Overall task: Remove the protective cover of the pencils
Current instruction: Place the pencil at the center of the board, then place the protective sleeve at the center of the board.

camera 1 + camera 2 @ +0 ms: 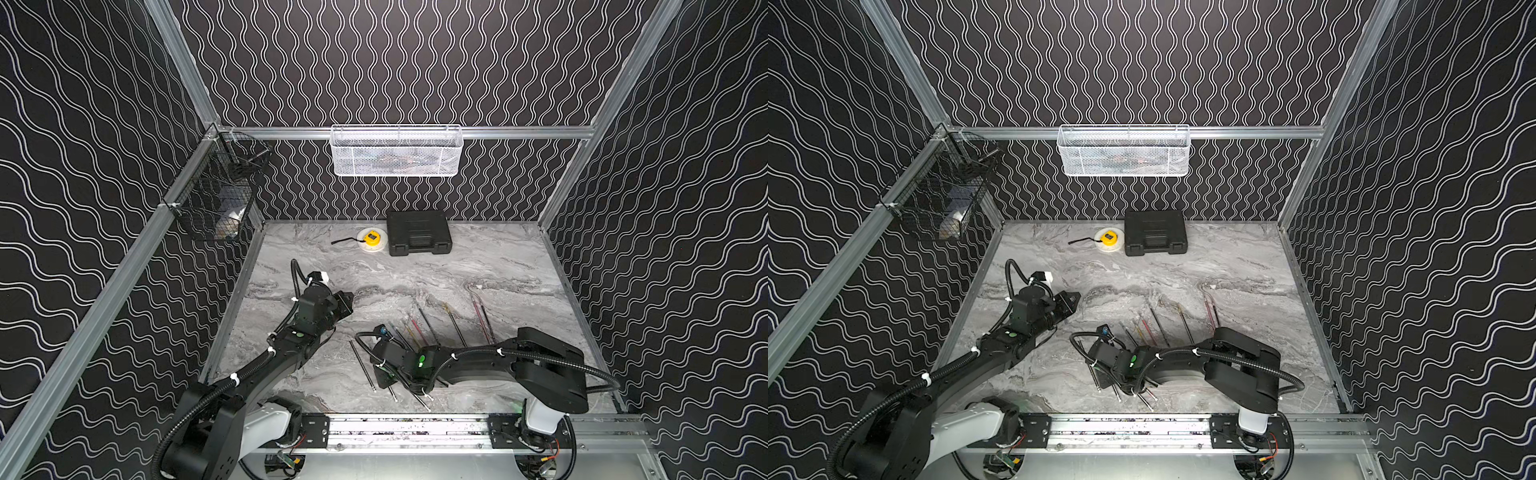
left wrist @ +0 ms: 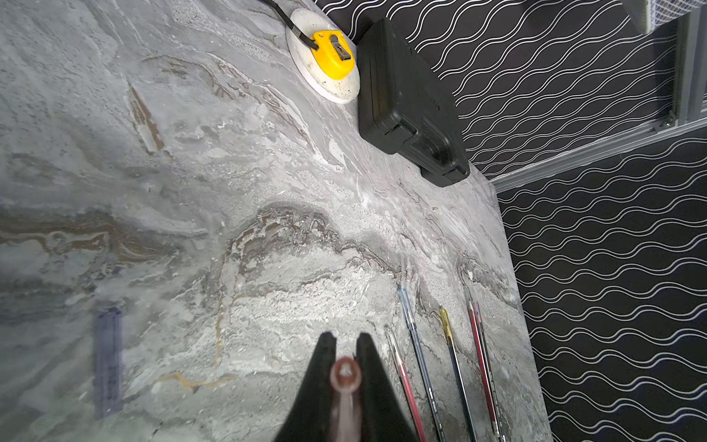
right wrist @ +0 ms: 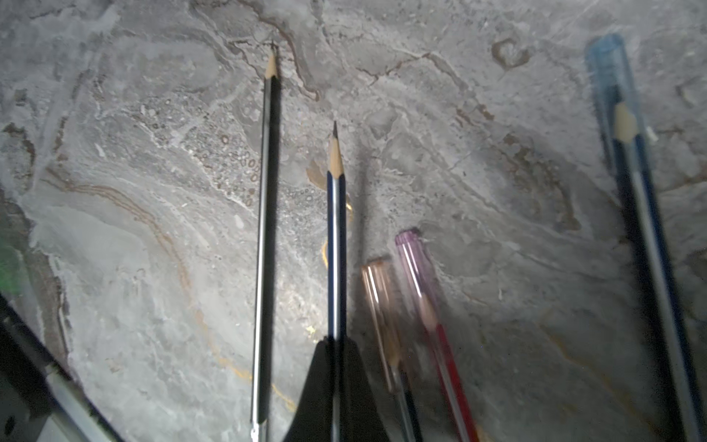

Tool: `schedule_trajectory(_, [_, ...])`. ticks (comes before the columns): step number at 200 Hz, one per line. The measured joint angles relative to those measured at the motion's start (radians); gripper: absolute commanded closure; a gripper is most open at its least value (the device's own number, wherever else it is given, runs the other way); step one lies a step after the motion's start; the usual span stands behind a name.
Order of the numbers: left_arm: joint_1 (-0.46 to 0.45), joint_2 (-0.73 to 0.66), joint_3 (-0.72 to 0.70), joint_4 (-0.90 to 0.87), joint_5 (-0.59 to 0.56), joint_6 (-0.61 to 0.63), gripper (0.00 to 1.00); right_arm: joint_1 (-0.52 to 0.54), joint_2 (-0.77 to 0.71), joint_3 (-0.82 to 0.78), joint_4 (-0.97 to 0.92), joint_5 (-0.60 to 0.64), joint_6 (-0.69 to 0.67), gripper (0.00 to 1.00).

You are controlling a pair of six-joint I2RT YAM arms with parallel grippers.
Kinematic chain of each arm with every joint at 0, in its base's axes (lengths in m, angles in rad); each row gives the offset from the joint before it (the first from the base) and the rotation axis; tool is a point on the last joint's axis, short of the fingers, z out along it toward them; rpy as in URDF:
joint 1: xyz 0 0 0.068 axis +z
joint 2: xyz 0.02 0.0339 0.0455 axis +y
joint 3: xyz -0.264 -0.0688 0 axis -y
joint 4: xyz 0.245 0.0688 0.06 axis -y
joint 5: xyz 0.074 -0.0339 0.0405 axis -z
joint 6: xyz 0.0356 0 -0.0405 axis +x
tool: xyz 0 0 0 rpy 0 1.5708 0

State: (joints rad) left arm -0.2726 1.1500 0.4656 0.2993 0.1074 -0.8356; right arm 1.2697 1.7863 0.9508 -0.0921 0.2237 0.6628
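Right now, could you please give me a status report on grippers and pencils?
Left gripper shut on reddish cover. Right gripper shut on bare pencil. Capped pencils lie close alongside.

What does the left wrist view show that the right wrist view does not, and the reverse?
Only the left wrist view: the left gripper shut on a reddish cover, a loose bluish cover, the yellow tape measure and the black case. Only the right wrist view: the right gripper shut on a bare-tipped pencil, with a second bare pencil beside it. Both: the marble table and capped pencils lying on it.
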Motion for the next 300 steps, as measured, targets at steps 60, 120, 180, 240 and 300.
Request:
schedule_trajectory(60, [-0.014, 0.100, -0.002, 0.048, 0.014, 0.000, 0.91, 0.000, 0.029, 0.008, 0.005, 0.029, 0.035, 0.99])
schedule_trajectory(120, [-0.021, 0.246, -0.015, 0.081, 0.000, 0.002, 0.91, 0.000, 0.047, 0.020, 0.027, 0.037, 0.055, 0.93])
schedule_trajectory(180, [-0.021, 0.332, 0.015, 0.061, -0.051, 0.028, 0.90, -0.008, 0.084, 0.059, 0.045, 0.040, 0.050, 0.81])
schedule_trajectory(240, [-0.021, 0.370, 0.050, -0.004, -0.102, 0.048, 0.77, -0.020, 0.084, 0.074, 0.037, 0.040, 0.026, 0.58])
schedule_trajectory(300, [-0.021, 0.378, 0.067, -0.040, -0.126, 0.052, 0.74, -0.019, 0.040, 0.077, 0.020, 0.042, 0.024, 0.57])
